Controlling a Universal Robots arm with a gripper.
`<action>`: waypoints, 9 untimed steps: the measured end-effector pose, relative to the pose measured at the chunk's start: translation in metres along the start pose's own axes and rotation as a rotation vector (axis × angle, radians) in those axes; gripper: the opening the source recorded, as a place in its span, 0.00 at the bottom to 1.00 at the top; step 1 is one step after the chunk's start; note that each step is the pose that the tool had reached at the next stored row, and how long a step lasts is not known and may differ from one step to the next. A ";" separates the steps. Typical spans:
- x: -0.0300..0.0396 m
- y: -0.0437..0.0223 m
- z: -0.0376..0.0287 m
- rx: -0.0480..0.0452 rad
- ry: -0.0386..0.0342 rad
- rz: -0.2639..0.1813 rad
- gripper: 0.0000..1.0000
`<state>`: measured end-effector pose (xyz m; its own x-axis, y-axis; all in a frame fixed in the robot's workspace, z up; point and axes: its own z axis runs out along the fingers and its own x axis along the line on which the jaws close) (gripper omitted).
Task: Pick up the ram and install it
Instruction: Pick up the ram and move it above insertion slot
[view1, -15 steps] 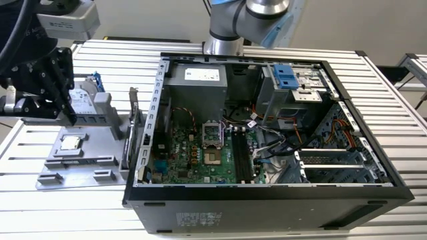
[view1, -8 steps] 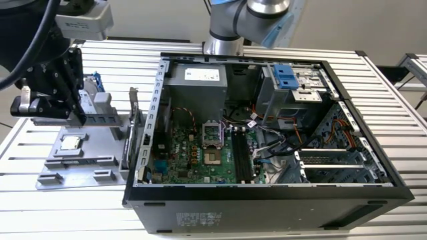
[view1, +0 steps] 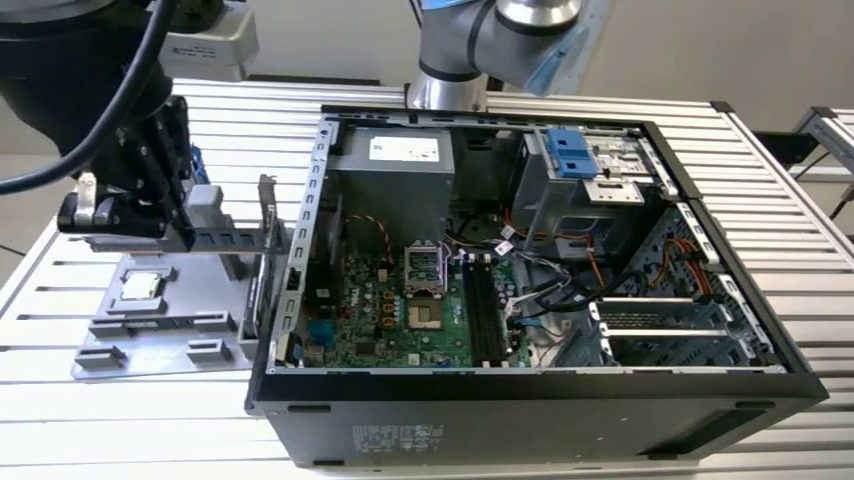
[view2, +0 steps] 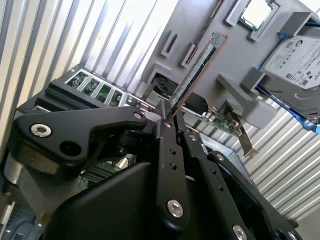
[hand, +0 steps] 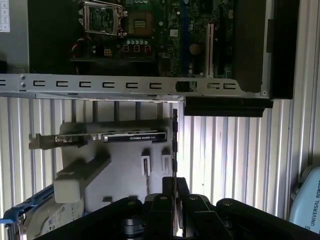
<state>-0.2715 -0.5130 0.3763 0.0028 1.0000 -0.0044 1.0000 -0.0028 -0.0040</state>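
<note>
One gripper (view2: 174, 120) pinching one ram (view2: 199, 67), over one grey tray (view2: 200, 17) holding one processor (view2: 256, 12), one hard drive (view2: 295, 57), one bracketed card (hand: 115, 136), one open computer case (view1: 534, 390) on the exterior view's right

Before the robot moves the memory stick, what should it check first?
1. Ram gripped: ok, the tool is shut on its middle.
2. Ram free of the grey tray: ok, it is lifted clear.
3. Computer case open: ok, its side is off.
4. Memory slots empty: ok, they look bare.
5. Ram above the slots: not ok, the tool is over the tray, outside the case.
6. Cables clear of the slots: cannot tell; they lie close beside them.
</note>
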 end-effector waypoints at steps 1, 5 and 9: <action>0.0000 0.0022 0.0000 0.0000 0.0000 -0.001 0.00; 0.0001 0.0116 -0.0001 0.0001 0.0000 -0.004 0.00; 0.0001 0.0216 -0.0001 0.0008 0.0000 -0.008 0.00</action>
<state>-0.2498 -0.5130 0.3763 -0.0050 1.0000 -0.0043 1.0000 0.0050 -0.0048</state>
